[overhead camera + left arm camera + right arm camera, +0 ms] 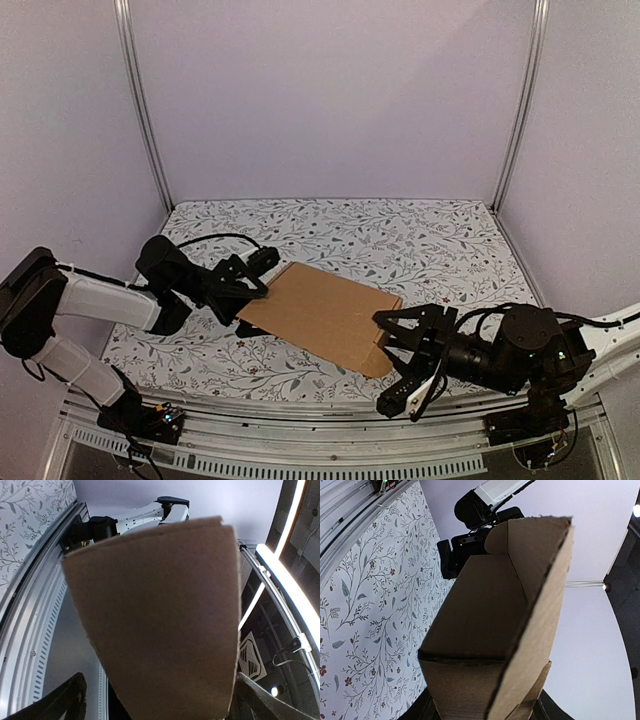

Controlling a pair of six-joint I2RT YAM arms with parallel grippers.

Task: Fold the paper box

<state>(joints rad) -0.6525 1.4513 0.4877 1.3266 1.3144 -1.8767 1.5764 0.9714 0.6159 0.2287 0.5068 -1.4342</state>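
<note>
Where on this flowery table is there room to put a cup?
The far half of the table, between the paper box and the back wall, is bare. The near middle is crowded: left arm and right arm meet there.

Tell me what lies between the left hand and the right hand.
Only the paper box lies there, reaching from the left hand to the right hand, as the top external view shows.

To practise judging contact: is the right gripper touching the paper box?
Touching. In the right wrist view the paper box sits wedged between the fingers of the right gripper, with no gap on either side.
</note>
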